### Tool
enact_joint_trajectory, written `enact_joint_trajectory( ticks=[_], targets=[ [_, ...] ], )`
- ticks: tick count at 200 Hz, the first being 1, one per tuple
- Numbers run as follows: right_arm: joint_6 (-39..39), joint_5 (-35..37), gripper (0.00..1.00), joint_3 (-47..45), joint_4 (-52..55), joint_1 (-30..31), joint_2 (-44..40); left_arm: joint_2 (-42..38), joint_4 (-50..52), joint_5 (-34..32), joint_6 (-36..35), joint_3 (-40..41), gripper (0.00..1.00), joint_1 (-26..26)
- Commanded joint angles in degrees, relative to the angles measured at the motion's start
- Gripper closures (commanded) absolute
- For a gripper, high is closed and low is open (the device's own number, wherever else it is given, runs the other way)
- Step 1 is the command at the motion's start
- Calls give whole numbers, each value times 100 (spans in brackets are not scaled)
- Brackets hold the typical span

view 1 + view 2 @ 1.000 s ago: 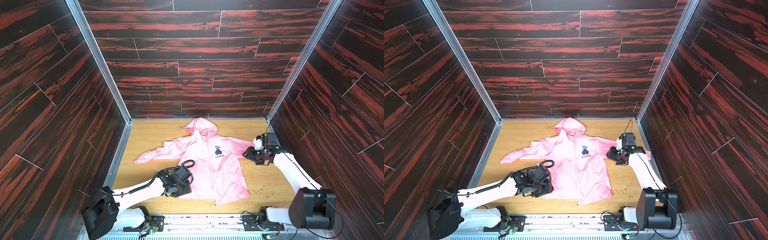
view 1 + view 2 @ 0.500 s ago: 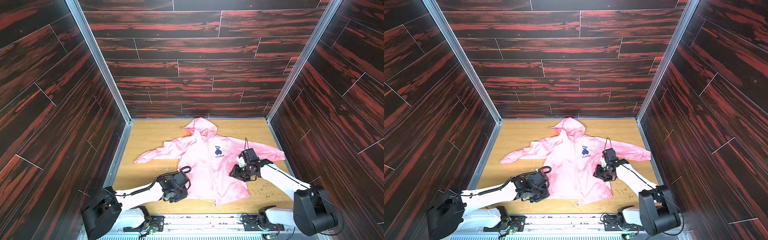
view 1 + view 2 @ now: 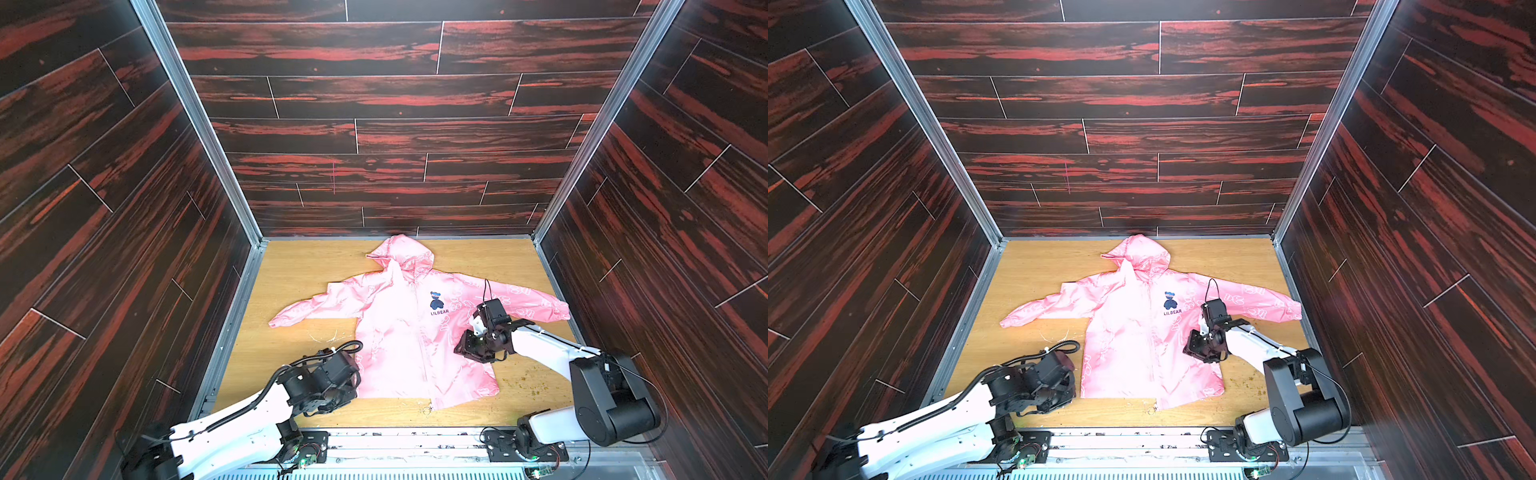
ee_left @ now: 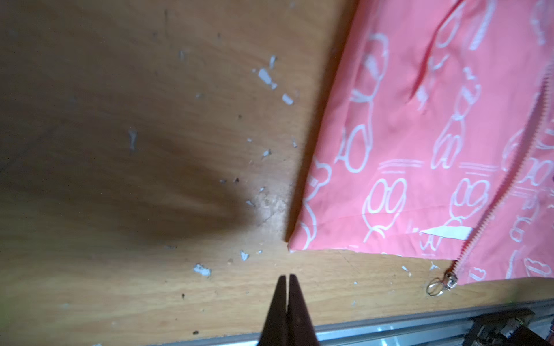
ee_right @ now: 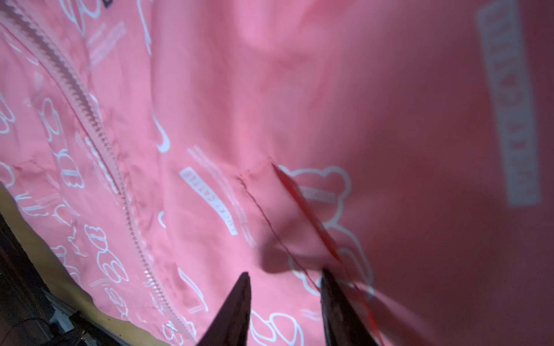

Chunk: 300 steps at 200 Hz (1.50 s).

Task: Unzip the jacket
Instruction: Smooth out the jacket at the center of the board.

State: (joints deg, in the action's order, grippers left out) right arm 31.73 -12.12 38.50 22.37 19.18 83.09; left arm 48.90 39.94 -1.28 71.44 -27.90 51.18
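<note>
Shiny pink hooded jacket [image 3: 399, 332] on wooden desk [image 3: 299, 266] — left end effector [image 4: 287, 277] pressed together, right end effector [image 5: 285, 272] spread above it.

Bench [image 3: 299, 270]: light wood board, bare around edges. Jacket [image 3: 399, 340] lies flat on it, front up, hood toward far wall, sleeves spread to both sides, hem toward my side. Zipper pull ring [image 4: 436, 287] rests on wood just past hem. White flecks [image 4: 265, 76] scattered on wood beside one hem corner. Dark crumbs [image 3: 525, 380] near other corner.
</note>
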Motion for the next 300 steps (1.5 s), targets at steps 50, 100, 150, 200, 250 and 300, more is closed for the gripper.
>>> enact_joint_trajectory(
  ticks=[50,100,150,200,250,300],
  targets=[
    [-1416,93,47,532,313,1510,-273,795,-356,-40,8,-863,51,24],
    [-1192,1098,44,1542,1542,2415,344,582,-48,-487,37,-929,49,24],
    [-588,504,41,1628,1399,2514,129,-82,75,-768,215,-554,47,21],
    [53,712,42,2149,1627,3591,761,-273,137,-957,188,-448,49,17],
    [605,1162,46,2224,1771,3839,1287,-550,98,-936,276,-189,50,20],
    [555,1338,46,2211,1490,3887,1618,-836,48,-980,306,-2,51,18]
  ],
)
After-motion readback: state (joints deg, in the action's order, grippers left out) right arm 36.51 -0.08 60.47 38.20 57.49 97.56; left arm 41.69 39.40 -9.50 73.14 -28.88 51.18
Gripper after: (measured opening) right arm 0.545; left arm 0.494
